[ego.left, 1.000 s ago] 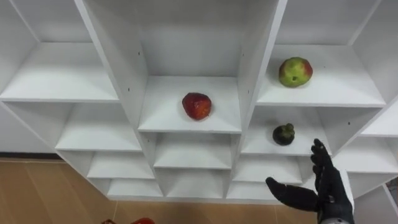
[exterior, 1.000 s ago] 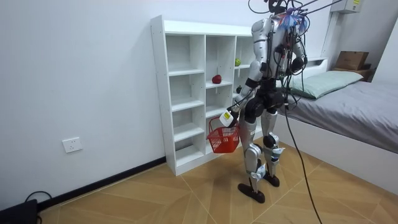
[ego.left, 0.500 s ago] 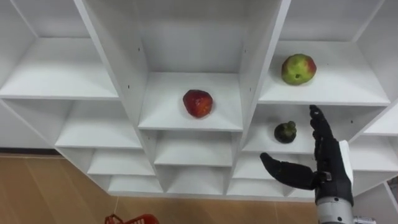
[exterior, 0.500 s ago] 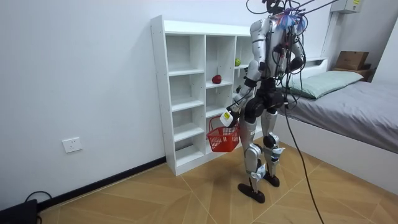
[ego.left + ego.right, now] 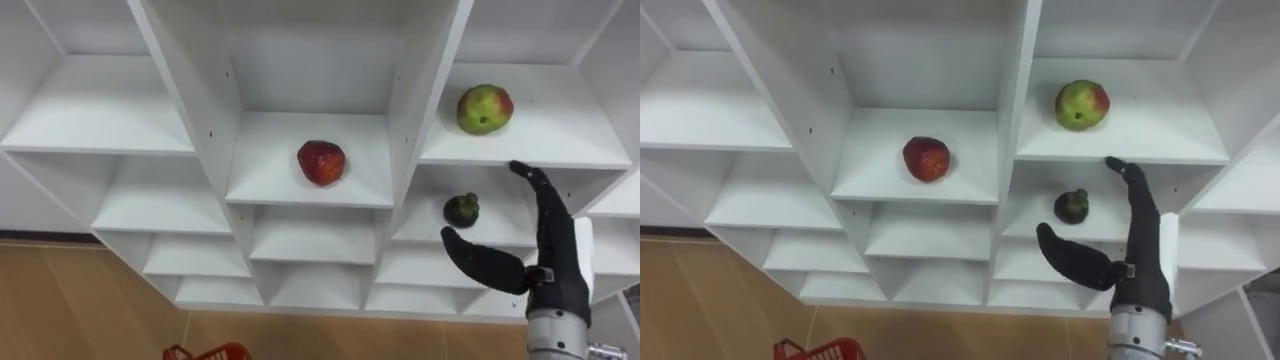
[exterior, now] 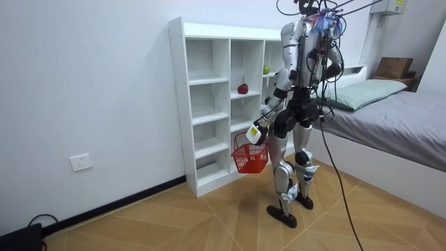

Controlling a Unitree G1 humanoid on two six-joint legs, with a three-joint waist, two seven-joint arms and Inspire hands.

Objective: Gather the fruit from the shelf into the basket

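Fruits sit in three compartments of the white wooden closet (image 5: 420, 100). A round green-and-red fruit (image 5: 485, 108) is on the closet's right-column shelf. A small dark round fruit (image 5: 461, 209) lies in the compartment directly under it. A glossy red fruit (image 5: 321, 162) rests on the closet's middle-column shelf. The robot stands facing the closet front. Its right hand (image 5: 548, 262) is raised before the closet's right column, fingers bent toward the tips, thumb spread wide, holding nothing. Its fingertips are at the edge of the shelf bearing the green-and-red fruit. That spread looks meant to take a round fruit, likely one of the two in that column. A red open-work basket (image 6: 249, 155) hangs from the left hand (image 6: 256, 132) low before the closet, probably kept there to receive each fruit. That hand is closed round the handle.
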